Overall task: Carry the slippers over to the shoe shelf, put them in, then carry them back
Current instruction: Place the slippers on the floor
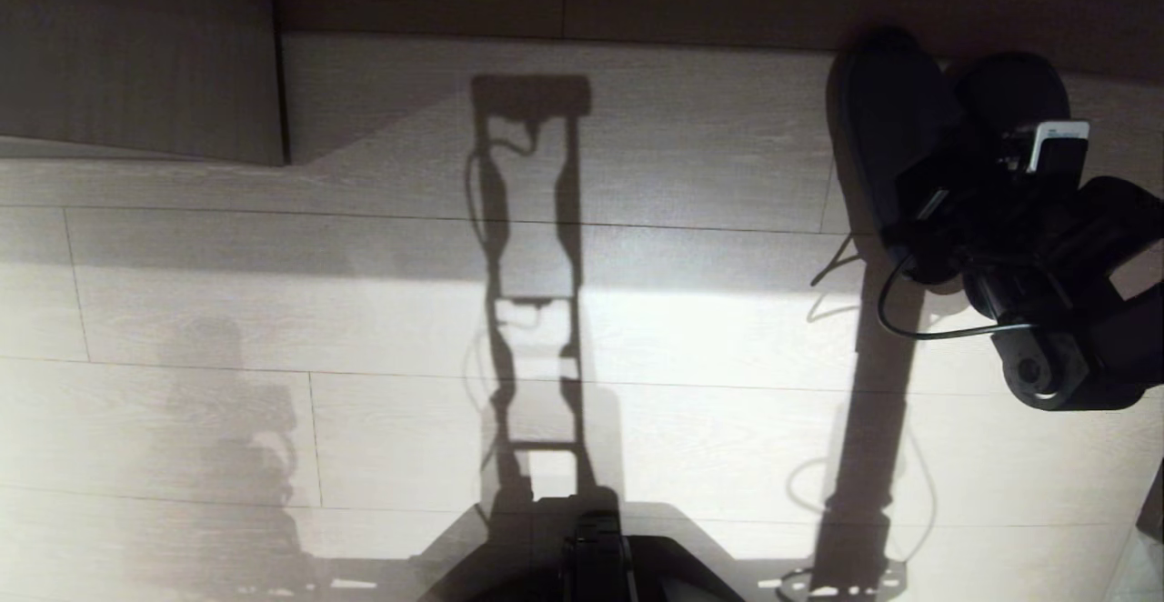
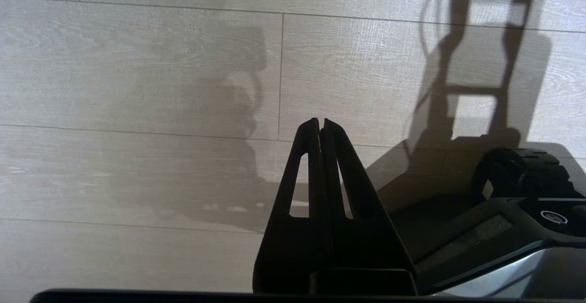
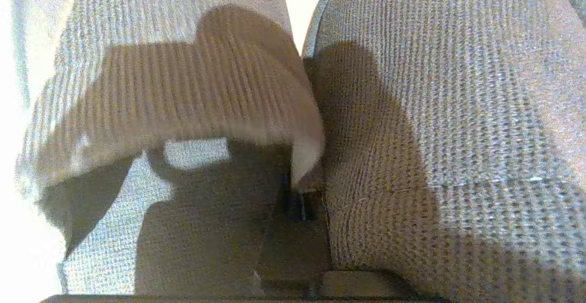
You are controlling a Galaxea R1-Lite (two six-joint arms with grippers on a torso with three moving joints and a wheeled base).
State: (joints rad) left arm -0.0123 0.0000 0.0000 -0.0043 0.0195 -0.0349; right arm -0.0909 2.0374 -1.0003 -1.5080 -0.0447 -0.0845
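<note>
Right hand [image 1: 918, 220] first: from the head view we find it at about two o'clock, clenched on the slippers [image 1: 896, 129], which sit side by side, toes toward twelve, on the pale wood floor. An upright divider [image 1: 136, 56] stands at ten o'clock, and the robot's long shadow runs across the wood floor [image 1: 182, 293] from six to twelve.

From the left wrist view we see the left hand [image 2: 320, 122] pressed closed on nothing, hanging over the floor beside the robot's base [image 2: 503, 229].

From the right wrist view (very close in) we see both woven uppers, the fingers [image 3: 297, 211] pinched together where the two slippers meet.
</note>
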